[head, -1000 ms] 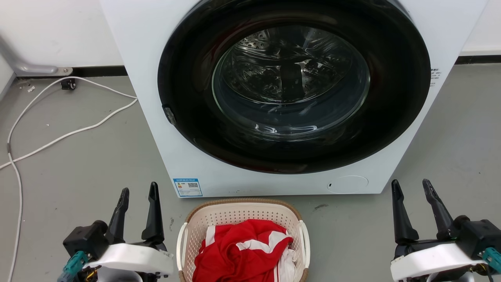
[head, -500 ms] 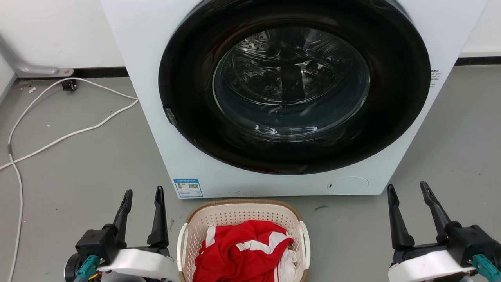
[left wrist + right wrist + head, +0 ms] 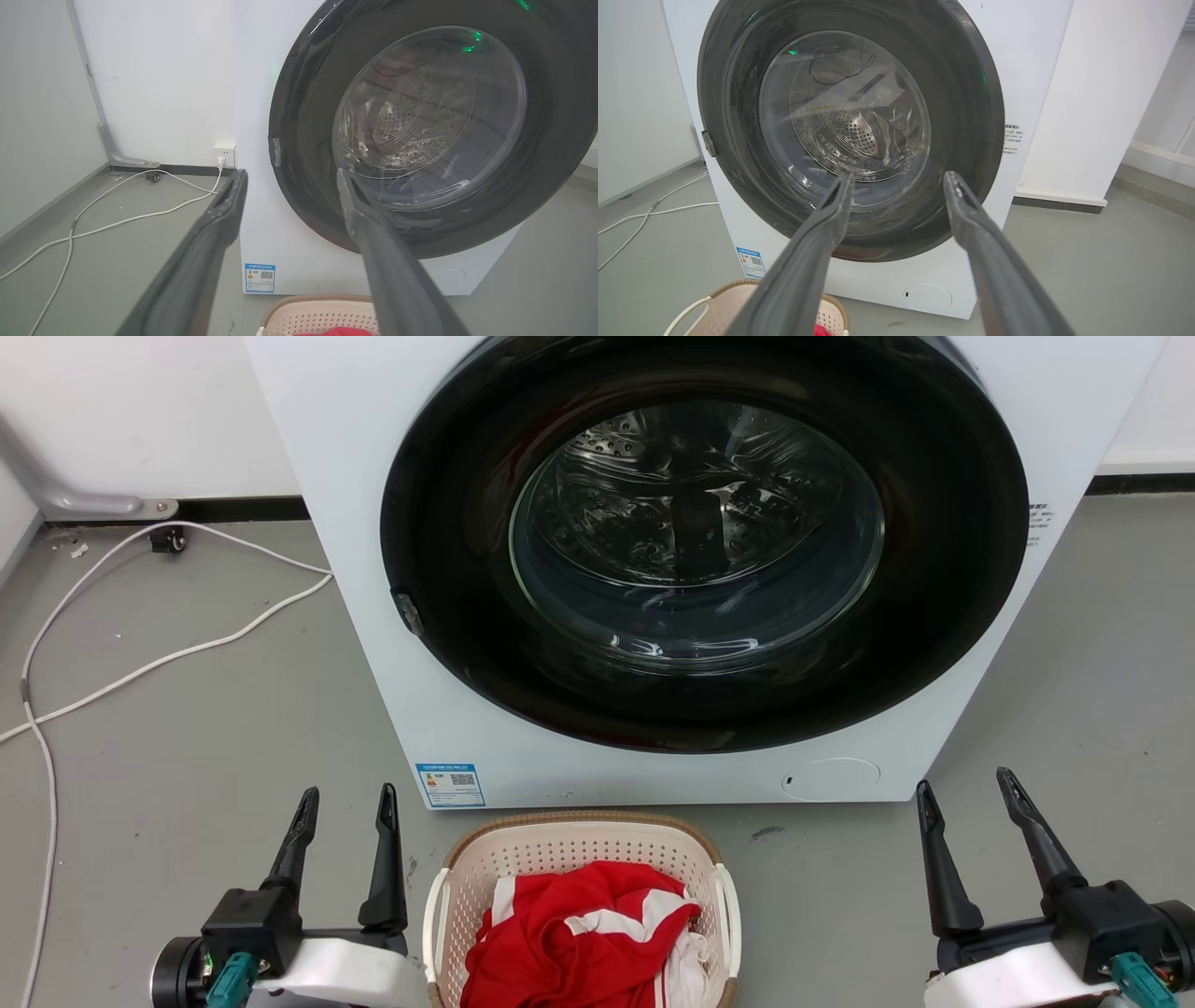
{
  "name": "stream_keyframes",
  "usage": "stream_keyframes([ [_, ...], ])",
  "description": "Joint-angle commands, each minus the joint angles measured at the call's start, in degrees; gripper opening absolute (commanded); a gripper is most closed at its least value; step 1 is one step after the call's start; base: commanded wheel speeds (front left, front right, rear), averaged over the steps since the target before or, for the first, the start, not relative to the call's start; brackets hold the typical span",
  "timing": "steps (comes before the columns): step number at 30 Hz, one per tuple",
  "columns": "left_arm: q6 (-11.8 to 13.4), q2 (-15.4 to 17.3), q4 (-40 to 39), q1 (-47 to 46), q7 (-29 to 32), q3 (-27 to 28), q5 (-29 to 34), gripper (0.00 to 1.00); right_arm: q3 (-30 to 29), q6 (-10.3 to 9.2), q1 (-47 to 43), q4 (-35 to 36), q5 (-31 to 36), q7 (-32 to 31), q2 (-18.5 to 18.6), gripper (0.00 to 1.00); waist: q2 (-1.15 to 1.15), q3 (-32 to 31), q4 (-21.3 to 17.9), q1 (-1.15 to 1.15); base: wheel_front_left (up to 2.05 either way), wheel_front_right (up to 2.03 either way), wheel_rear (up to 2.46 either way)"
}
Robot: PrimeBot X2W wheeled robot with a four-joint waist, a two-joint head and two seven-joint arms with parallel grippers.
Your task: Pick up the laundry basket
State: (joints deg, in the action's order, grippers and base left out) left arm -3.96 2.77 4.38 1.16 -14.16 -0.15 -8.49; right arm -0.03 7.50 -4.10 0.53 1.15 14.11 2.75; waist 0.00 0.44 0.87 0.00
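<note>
Small cream perforated plastic laundry basket (image 3: 560,849), tan woven-look rim. Red-and-white cloth garment (image 3: 569,933), creased. White washing machine (image 3: 336,476): glossy black door (image 3: 448,523), shiny perforated metal drum (image 3: 653,448).

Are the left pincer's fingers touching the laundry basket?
Apart. In the head view, a strip of grey floor shows between the left pincer and the laundry basket; the pincer's open fingers point toward the washer, holding nothing.

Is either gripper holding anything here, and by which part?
Nothing is held. The left gripper and the right gripper have open, empty jaws, one either side of the laundry basket, clear of its handles.
</note>
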Motion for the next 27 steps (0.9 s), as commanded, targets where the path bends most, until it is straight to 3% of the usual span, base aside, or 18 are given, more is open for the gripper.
stream_keyframes([
  [1, 0.3, 0.2, -0.4, 0.5, -0.5, -0.1, 1.2, 1.0, 0.1, -0.02, -0.7, 0.6, 1.4, 0.6, 0.2, 1.0, 0.0, 0.0, 0.0, 0.0, 0.0, 0.0, 0.0],
  [8, 0.5, 0.2, -0.5, 0.8, -1.2, -0.2, 3.3, 1.0, 0.1, -0.02, -0.9, 1.4, 2.9, 1.2, 0.2, 1.0, 0.0, 0.0, 0.1, 0.0, 0.0, 0.0, 0.0],
  [27, 1.0, 0.2, 0.0, 0.9, -1.1, 0.3, 2.7, 1.0, -0.6, -0.02, -0.6, 0.3, -0.5, 1.1, 0.2, 1.0, 0.0, 0.1, 0.0, 0.0, 0.0, 0.0, 0.0],
])
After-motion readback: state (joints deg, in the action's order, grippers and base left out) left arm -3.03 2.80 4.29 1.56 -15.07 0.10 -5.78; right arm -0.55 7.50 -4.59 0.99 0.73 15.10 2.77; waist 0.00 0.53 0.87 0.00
